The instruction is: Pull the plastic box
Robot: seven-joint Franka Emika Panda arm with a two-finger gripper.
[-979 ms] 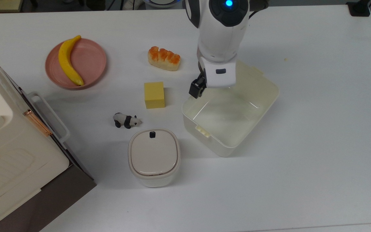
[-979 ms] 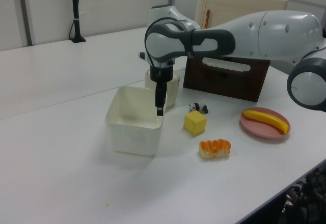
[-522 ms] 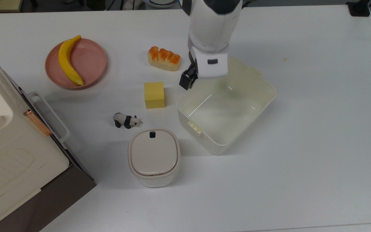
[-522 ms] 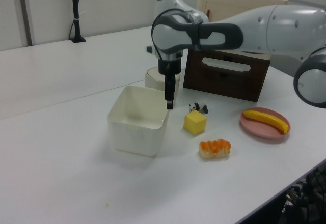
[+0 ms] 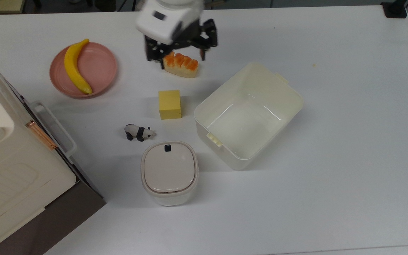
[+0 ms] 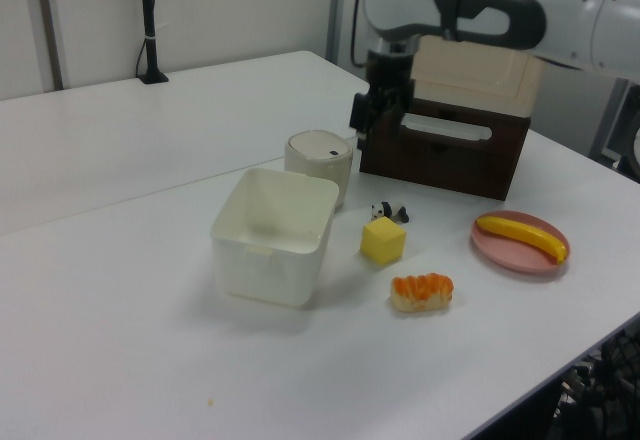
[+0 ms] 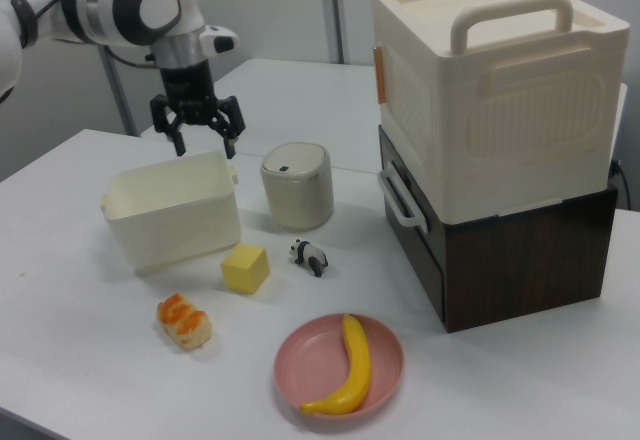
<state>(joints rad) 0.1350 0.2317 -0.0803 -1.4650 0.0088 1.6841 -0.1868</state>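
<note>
The pincer (image 7: 203,140) hangs above the surface (image 5: 349,141), fingers spread — gripping nothing. The box (image 5: 249,115) sits apart from it, just beside the yellow block (image 5: 169,103) in the top view.

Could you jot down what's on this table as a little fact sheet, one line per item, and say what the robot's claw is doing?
gripper: open, raised above the table, holding nothing
plastic box: lidless, empty, upright, apart from the gripper
yellow block: beside the box, on the top view's left
bread roll: orange-topped, on the table
banana: on a pink plate
toy panda: between block and lidded bin
</note>
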